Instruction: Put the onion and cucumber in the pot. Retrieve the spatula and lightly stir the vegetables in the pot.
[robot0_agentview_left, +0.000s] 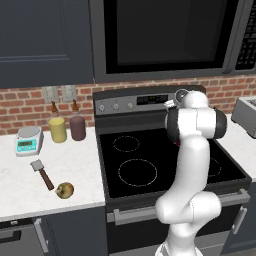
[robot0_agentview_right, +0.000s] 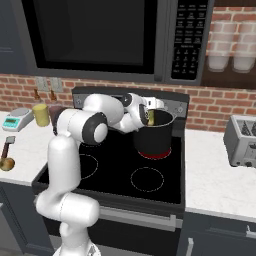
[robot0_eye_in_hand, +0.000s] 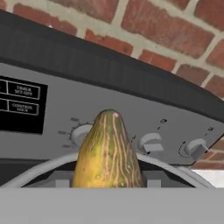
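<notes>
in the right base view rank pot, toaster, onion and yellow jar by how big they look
1. pot and toaster: look alike, not ranked
2. yellow jar
3. onion, smallest, partly cut by the edge

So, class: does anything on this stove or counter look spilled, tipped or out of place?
Nothing stands out. The pot sits upright on the stove, the gripper holds the cucumber over its rim, and the onion and spatula lie on the counter.

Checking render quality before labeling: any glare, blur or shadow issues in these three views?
Left base view: flat, even light, soft overall; the onion shows a pale shiny patch, with a faint shadow beside the spatula. Right base view: no glare; the pot reads clearly. Hand view: the cucumber is sharp, its stripes crisp; panel text is too small to read.
</notes>
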